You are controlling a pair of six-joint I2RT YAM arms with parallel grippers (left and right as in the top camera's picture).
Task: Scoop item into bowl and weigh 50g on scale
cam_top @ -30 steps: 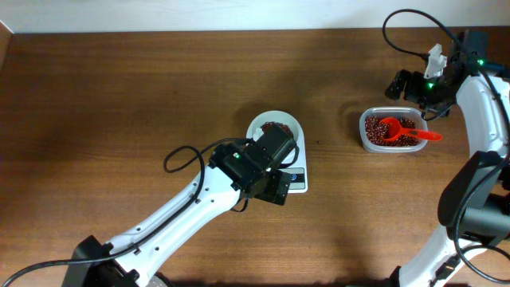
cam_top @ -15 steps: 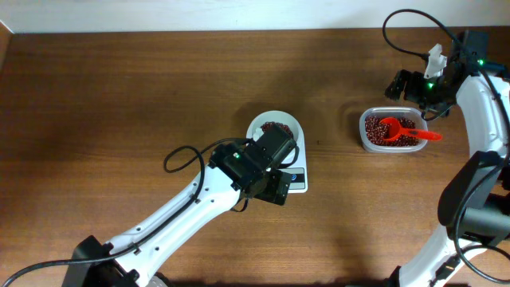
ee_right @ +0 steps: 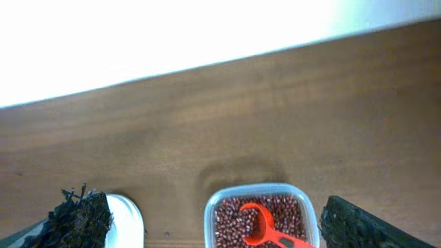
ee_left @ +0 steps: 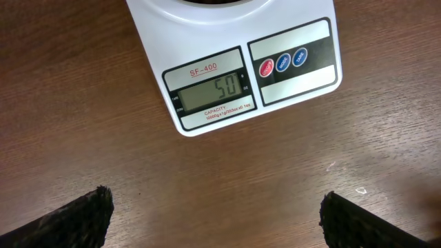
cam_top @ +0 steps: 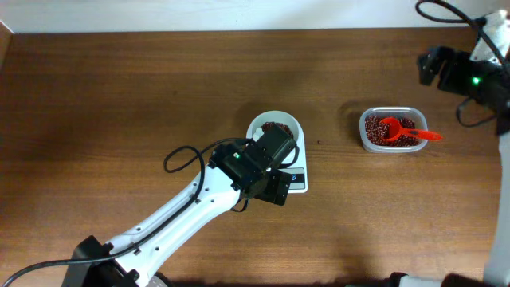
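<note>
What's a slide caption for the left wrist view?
Left wrist view: scale with display reading 50; left gripper over the wooden table, jaws open and empty.

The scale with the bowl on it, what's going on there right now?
The white bowl of beans sits on the scale, whose display reads 50. The left gripper hovers open over the table just in front of the scale, holding nothing. The red scoop lies in the clear tub, and the right gripper is open, apart from it, also empty.
</note>
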